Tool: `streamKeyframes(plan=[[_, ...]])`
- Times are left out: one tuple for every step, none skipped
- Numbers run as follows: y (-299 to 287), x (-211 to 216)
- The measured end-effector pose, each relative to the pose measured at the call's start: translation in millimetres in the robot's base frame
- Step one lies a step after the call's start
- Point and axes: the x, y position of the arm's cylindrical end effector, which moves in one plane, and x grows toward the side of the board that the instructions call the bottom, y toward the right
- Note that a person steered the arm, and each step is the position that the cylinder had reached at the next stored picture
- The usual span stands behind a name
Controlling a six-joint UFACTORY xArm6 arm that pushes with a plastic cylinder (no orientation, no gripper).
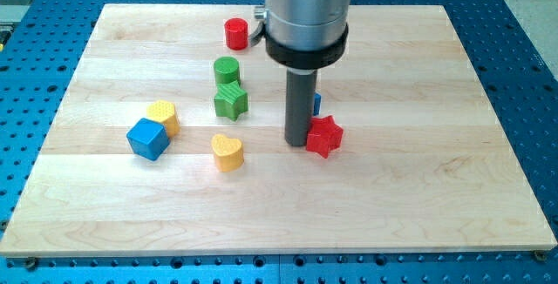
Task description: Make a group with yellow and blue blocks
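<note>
My tip [297,142] rests on the board at the centre, touching the left side of a red star block [323,136]. A second blue block [316,104] peeks out just behind the rod, mostly hidden; its shape cannot be made out. A blue cube [146,138] sits at the view's left, touching a yellow rounded block [163,116] just above and to its right. A yellow heart block [227,152] lies between the cube and my tip, about 80 pixels left of the tip.
A green cylinder [227,71] stands above a green star block [230,101], left of the rod. A red cylinder [235,33] stands near the board's top edge. The wooden board [418,197] lies on a blue perforated table.
</note>
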Motion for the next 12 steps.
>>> streamKeyframes(plan=[[29.8, -19.4], [44.2, -40.7], [47.5, -76.3], [18.4, -78.8], [15.5, -49.7], [-2.2, 8.6], [-33.9, 47.0], [-31.9, 44.8], [-44.1, 56.7], [-91.3, 51.0], [-129.1, 45.1], [-84.7, 40.8]])
